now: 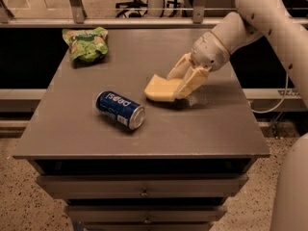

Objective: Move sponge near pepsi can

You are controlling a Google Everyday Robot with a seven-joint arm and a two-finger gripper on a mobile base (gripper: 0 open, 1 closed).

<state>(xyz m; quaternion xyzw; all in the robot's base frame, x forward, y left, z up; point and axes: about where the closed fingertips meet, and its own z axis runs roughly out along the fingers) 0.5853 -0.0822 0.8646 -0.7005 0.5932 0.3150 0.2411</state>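
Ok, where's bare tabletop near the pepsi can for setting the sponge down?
Bare strip between the pepsi can and the sponge, which the gripper holds in its jaws right of the can. Also free: the front edge below the can and the left side of the table. The green bag takes the back-left corner.

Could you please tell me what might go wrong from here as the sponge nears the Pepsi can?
The end effector, over the right half of the table, holds the sponge by one end only, so the soft foam could slip out early. The pepsi can lies on its side, so a nudge from the sponge might roll it away.
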